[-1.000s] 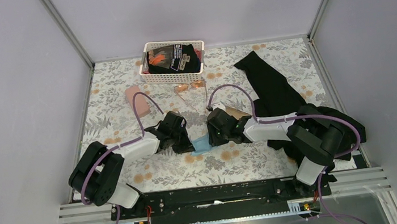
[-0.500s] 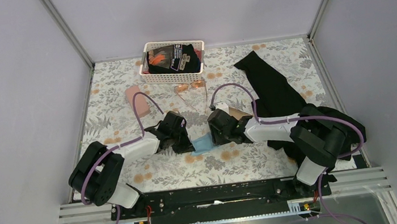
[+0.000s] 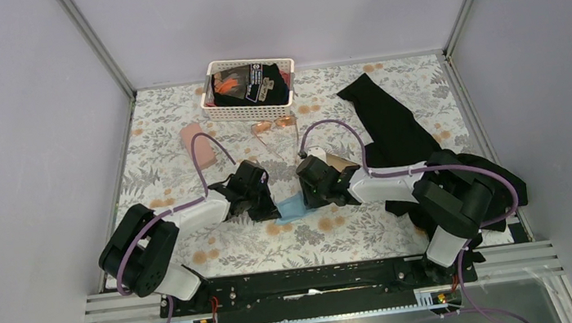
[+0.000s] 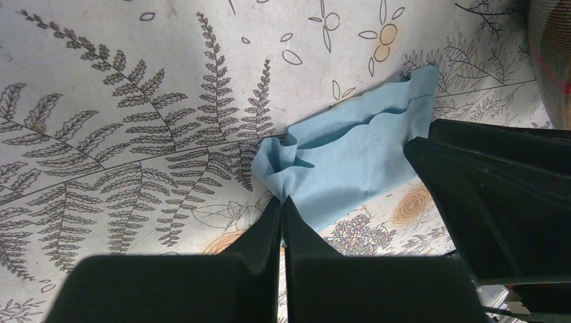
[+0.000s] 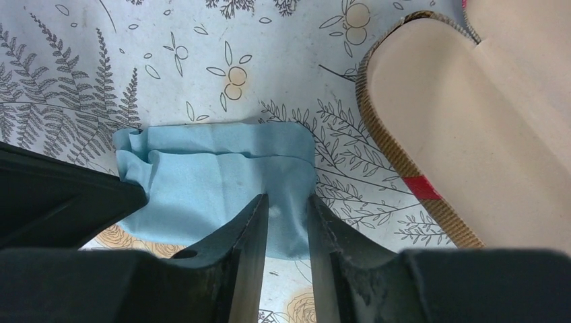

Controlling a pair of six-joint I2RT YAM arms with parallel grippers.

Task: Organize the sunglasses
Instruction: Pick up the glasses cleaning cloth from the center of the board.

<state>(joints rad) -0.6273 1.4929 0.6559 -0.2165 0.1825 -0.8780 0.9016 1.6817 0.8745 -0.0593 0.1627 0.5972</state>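
Observation:
The wire-framed sunglasses point(image 3: 272, 124) with pale orange lenses lie on the floral table just in front of the white basket, apart from both grippers. A light-blue cloth point(image 4: 350, 161) lies between the two grippers in mid-table. My left gripper point(image 4: 283, 200) is shut on the cloth's bunched left corner. My right gripper point(image 5: 287, 200) stands over the cloth's point(image 5: 209, 182) right edge, its fingers slightly apart with flat cloth showing in the gap. In the top view the left gripper point(image 3: 267, 203) and right gripper point(image 3: 309, 194) face each other across the cloth point(image 3: 292, 208).
An open plaid case point(image 5: 471, 121) with a cream lining lies right beside my right gripper. A pink case point(image 3: 192, 135) sits at the left. The white basket point(image 3: 285, 64) holds dark items at the back. Black fabric point(image 3: 390, 128) covers the right side.
My right gripper has shifted a little to the left and away over the cloth. The left arm and the sunglasses have not moved.

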